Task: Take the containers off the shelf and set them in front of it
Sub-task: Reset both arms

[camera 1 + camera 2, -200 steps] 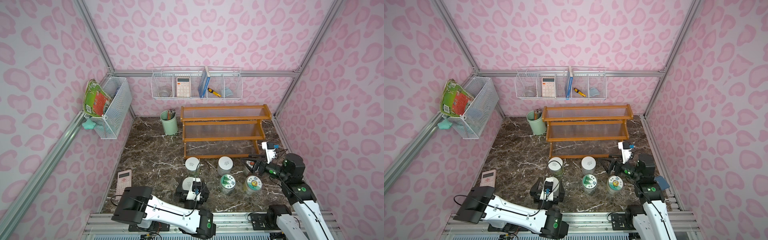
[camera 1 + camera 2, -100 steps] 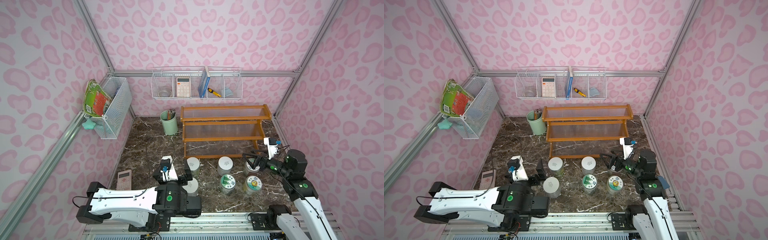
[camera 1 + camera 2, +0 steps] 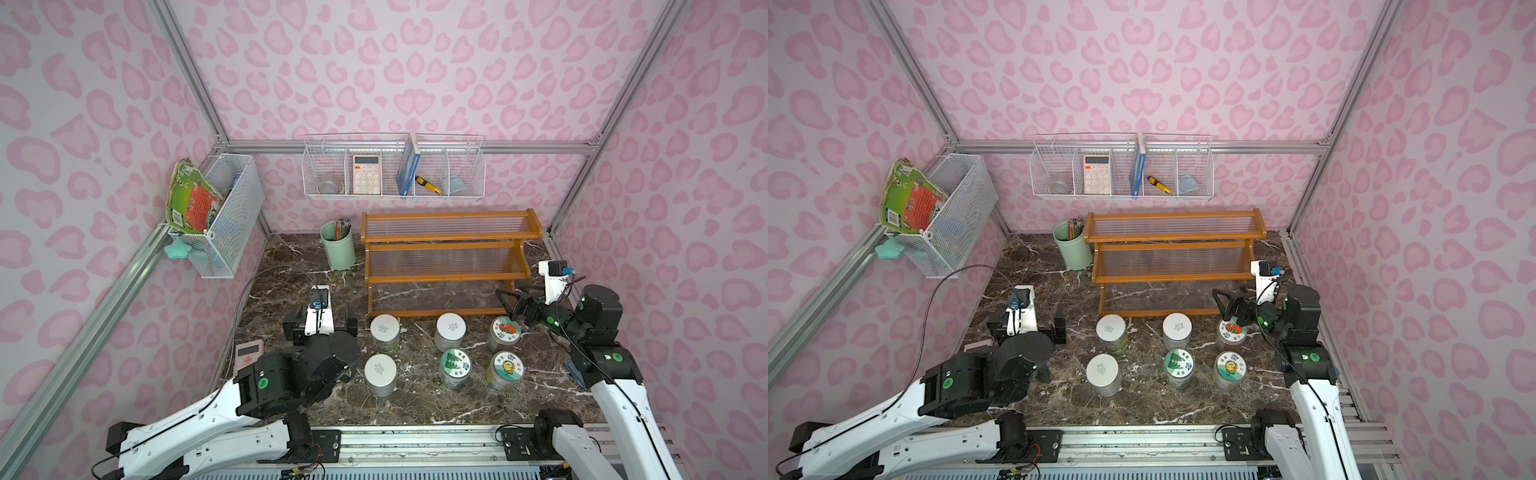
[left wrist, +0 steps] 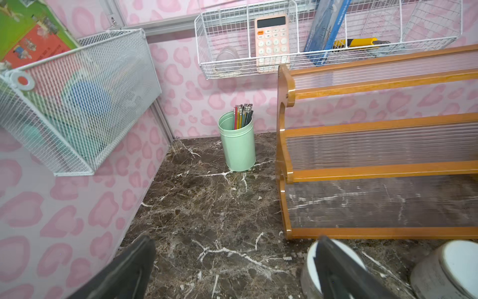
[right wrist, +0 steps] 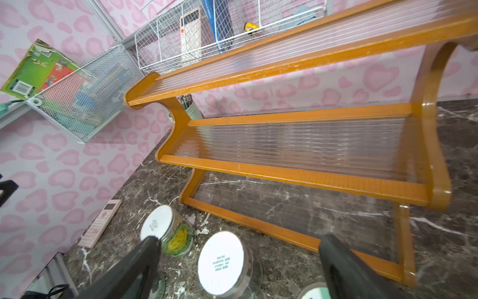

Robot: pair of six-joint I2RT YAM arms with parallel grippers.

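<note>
From my console I see all six containers standing upright on the marble table [image 3: 291, 266], in front of the shelf [image 3: 449, 239], in two rows of three. The far row, just before the shelf's bottom rail, runs left to right: the far-left jar [image 3: 385, 328] and the far-middle jar [image 3: 450, 327], both with plain white lids, then the watermelon-lid jar [image 3: 505, 331]. The near row holds the near-left jar [image 3: 380, 370] with a white lid, then the leaf-lid jar [image 3: 456, 364] and the sunflower-lid jar [image 3: 506, 368]. My left gripper [image 4: 235, 242] sits to the left of the far-left jar, jaws spread wide with only bare marble between them. In its wrist view one finger [image 4: 336, 269] crosses in front of a white lid, but I see no grip there. My right gripper [image 5: 239, 240] hangs at the right end of the shelf's front, just beside the watermelon-lid jar on its far side, jaws likewise wide apart and grasping nothing; whether it touches that lid I cannot tell. A mint-green pencil cup [image 3: 338, 249] stands just left of the shelf, and a pink calculator [image 3: 248, 355] lies on the table near the left wall.
</note>
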